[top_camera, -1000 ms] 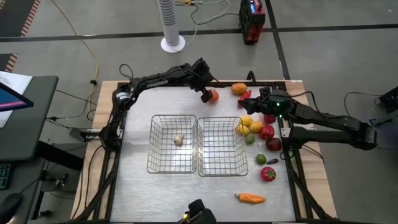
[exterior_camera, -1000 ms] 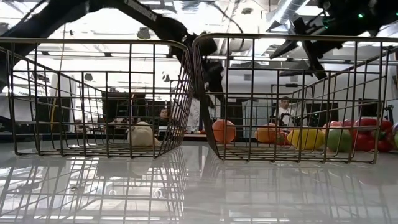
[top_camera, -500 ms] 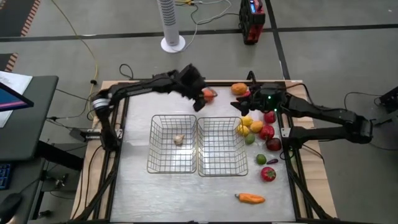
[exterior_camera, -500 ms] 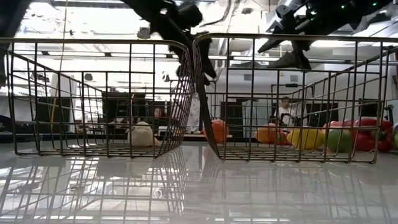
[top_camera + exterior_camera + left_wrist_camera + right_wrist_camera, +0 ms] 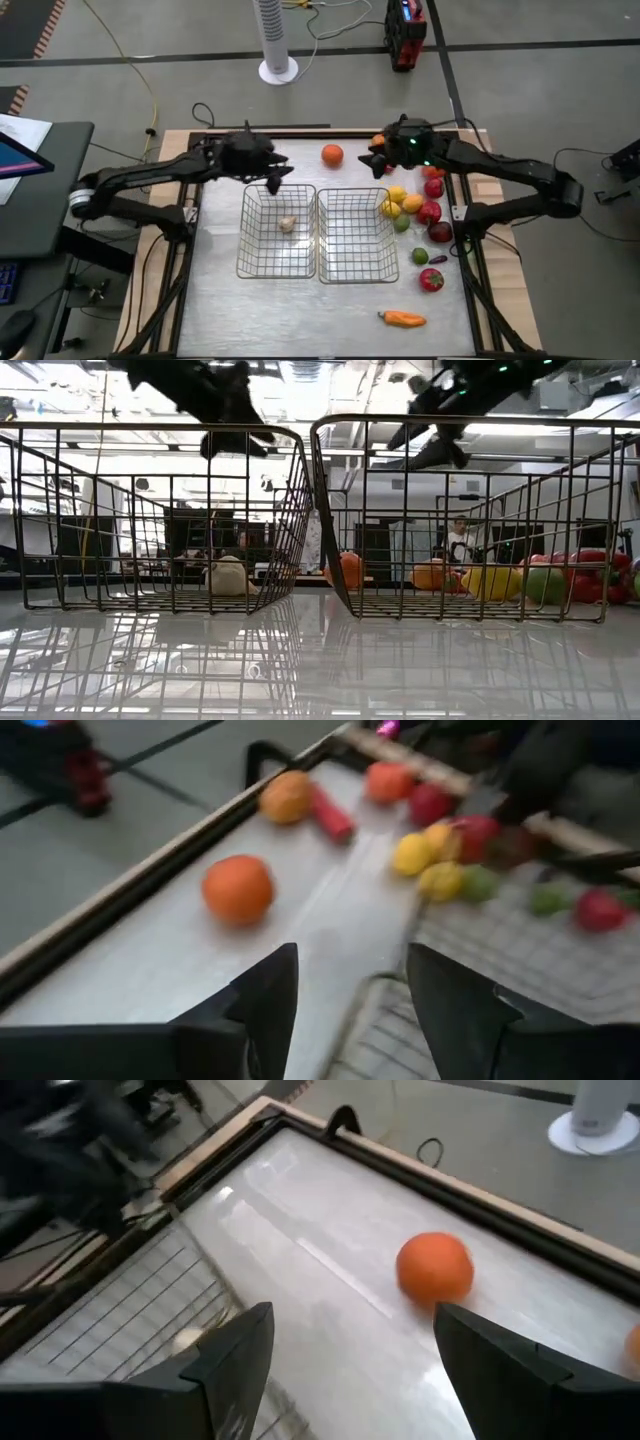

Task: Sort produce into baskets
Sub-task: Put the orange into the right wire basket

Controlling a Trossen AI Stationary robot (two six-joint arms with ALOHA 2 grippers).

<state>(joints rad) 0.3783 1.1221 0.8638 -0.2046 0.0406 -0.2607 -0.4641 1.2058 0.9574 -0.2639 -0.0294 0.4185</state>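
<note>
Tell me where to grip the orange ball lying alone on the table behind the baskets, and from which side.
Grip the orange ball across its middle, coming straight down from above. It is round, so any pair of opposite sides serves, and it lies by itself on bare table with room for fingers all around. The right hand, open and closest to it, looks the likelier choice; the left hand is open over the left basket.

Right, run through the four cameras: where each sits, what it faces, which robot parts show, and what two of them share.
High view: overhead, straight down on the table; both arms, two baskets.
Low view: table height, level through the left basket and right basket into the room; arms overhead.
Left wrist view: past the open left gripper toward the orange fruit and the produce pile.
Right wrist view: past the open right gripper toward the same orange fruit.
Shared: both wrist views show that fruit.
</note>
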